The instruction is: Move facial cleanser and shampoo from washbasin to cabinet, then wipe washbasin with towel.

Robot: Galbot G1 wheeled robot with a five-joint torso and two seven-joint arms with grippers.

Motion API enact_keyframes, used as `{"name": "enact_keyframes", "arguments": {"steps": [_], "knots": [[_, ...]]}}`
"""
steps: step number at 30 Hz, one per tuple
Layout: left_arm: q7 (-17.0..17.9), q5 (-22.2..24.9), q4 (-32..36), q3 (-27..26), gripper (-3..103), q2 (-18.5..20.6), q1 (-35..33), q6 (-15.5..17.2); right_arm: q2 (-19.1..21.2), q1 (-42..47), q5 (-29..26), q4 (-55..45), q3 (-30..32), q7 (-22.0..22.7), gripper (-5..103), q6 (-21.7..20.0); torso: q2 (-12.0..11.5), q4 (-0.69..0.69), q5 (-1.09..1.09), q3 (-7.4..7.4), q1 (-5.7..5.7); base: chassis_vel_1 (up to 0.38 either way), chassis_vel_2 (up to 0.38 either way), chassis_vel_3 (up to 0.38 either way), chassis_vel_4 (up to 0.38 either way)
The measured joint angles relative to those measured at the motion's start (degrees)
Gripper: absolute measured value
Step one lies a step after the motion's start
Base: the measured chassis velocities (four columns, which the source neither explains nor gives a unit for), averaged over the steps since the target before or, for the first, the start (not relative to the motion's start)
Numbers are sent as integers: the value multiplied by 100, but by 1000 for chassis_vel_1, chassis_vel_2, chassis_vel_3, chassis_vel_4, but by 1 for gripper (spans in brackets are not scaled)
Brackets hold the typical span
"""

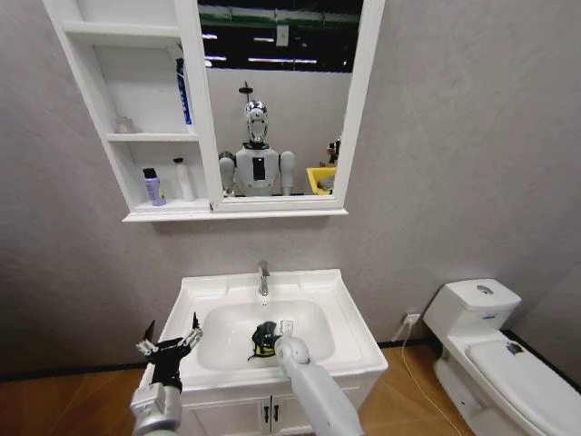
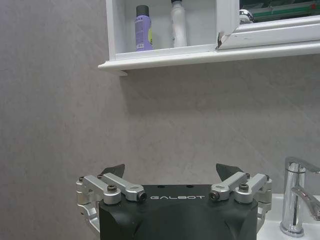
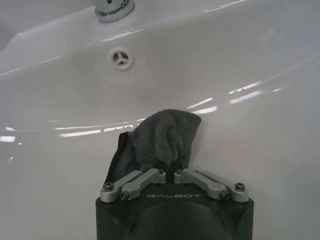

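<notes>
1. Head view: white rectangular ceramic washbasin [image 1: 349, 313] with chrome tap [image 1: 263, 277] below white three-shelf cabinet [image 1: 136, 136] joined to a mirror. Purple bottle with dark cap [image 1: 152, 186] and white bottle [image 1: 184, 180] standing side by side on the lowest shelf, so bottle-moving judged done. Right gripper [image 1: 269, 342] down inside the bowl, small dark-grey folded towel [image 1: 263, 340] clamped at its tip, held low to press cloth against the ceramic. Left gripper [image 1: 170, 346] raised at the basin's left edge, fingers spread, holding nothing, probably parked clear of the wiping arm.

2. Left wrist view: left gripper [image 2: 170, 172] pointing at the grey wall, fingers wide apart; both bottles on the shelf above, tap at the side.

3. Right wrist view: right gripper [image 3: 170, 171] pinched tight on the towel [image 3: 160, 140], cloth bunched forward onto the bowl's surface, short of the round overflow hole [image 3: 121, 57]. Wiping judged under way.
</notes>
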State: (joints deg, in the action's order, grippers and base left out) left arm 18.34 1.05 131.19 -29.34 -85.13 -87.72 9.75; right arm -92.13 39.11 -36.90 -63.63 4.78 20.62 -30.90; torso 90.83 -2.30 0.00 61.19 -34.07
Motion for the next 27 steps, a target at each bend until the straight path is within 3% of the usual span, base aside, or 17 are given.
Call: {"name": "enact_keyframes", "arguments": {"steps": [6,22,27], "knots": [[-1,0,-10,36,100,19,15,5,155,149,31,-236,146,103,2,-68,0,1,0,0,0,0,0,0,0],[-1,40,-38,136,100,70,115,10,1186,657,119,-1467,547,207,2,-238,1,-1,0,-1,0,0,0,0,0],[-1,58,-59,216,100,72,164,11,1481,597,391,-1828,768,-80,2,-132,1,-1,1,0,0,0,0,0,0]]}}
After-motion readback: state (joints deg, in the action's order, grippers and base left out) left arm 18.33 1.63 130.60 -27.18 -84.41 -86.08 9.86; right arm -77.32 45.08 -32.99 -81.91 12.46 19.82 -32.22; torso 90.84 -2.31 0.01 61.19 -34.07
